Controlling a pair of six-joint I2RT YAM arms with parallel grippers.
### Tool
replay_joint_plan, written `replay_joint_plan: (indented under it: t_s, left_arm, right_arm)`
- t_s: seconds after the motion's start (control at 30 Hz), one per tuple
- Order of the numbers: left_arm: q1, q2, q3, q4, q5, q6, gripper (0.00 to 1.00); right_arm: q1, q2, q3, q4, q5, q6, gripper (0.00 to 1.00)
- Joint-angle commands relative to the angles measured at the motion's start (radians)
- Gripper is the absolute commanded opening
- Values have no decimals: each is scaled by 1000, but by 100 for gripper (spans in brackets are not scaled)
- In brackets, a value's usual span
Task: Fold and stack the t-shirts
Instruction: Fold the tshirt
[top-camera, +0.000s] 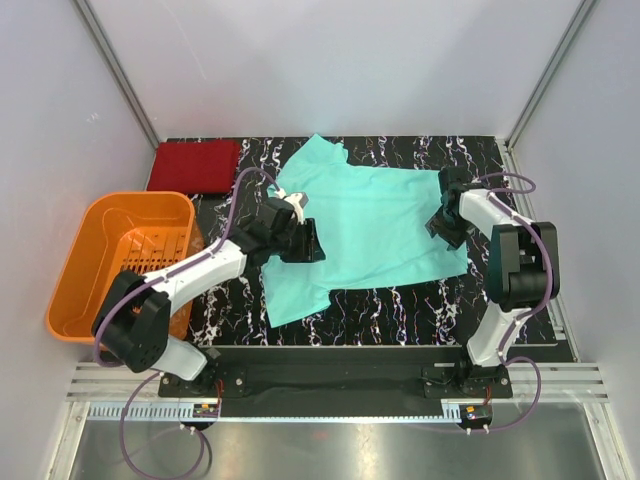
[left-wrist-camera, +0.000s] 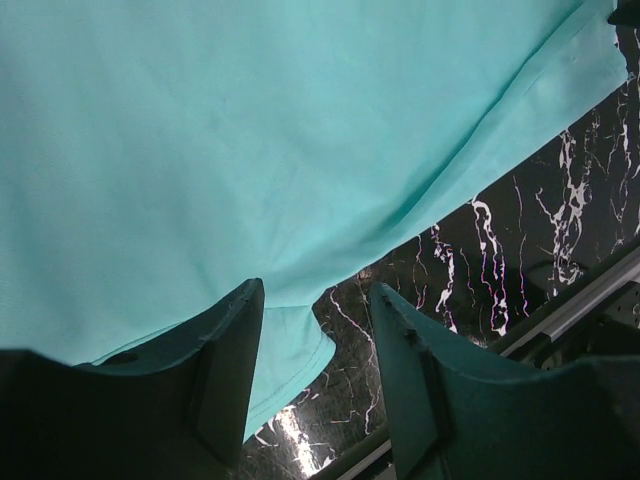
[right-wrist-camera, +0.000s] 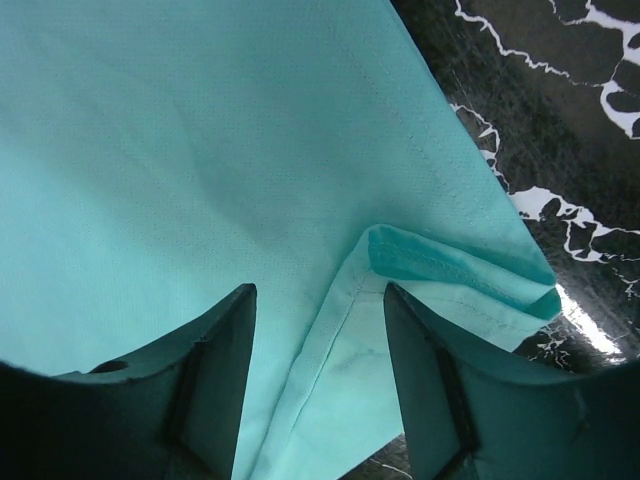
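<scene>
Arms reach inward, left gripper (left-wrist-camera: 318, 290) and right gripper (right-wrist-camera: 320, 290) both spread over opposite teal t-shirt (top-camera: 380, 220) edges

The left arm (top-camera: 200, 268) lay stretched forward and inward from its base, forearm low, its wrist turned so that the left gripper (top-camera: 303, 241) pointed across toward the other arm. Its fingers (left-wrist-camera: 225, 360) stood well apart, jaws open. The right arm (top-camera: 520, 262) stood folded above its base, elbow high, its forearm running forward and inward to the right gripper (top-camera: 441, 224), which angled downward. Its fingers (right-wrist-camera: 215, 370) were likewise spread, with a clear gap between them.
</scene>
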Motion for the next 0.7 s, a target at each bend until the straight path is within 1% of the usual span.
replay_joint_plan:
  t_s: [0.0,0.23,0.5,0.53,0.6,0.63,0.67]
  left_arm:
    - [2,-12,9,28,-34,3,52]
    - [12,-93,-3,-46,-123,9,52]
    - [63,-243,-62,-108,-128,-5,54]
    - [75,-256,-66,-118,-136,-10,55]
    - [81,-300,-78,-160,-168,-33,57]
    - [86,-320,-85,-177,-226,-46,59]
    - [89,-339,-95,-202,-247,-59,60]
  right_arm:
    - [1,33,37,-29,26,110,61]
    - [-2,24,45,-43,44,168,55]
    - [-36,7,-23,-23,41,194,48]
    - [-38,11,-23,-22,40,191,44]
    - [-50,20,-26,-19,35,189,40]
    - [-53,24,-27,-19,30,188,38]
    - [-55,21,-35,-11,24,183,28]
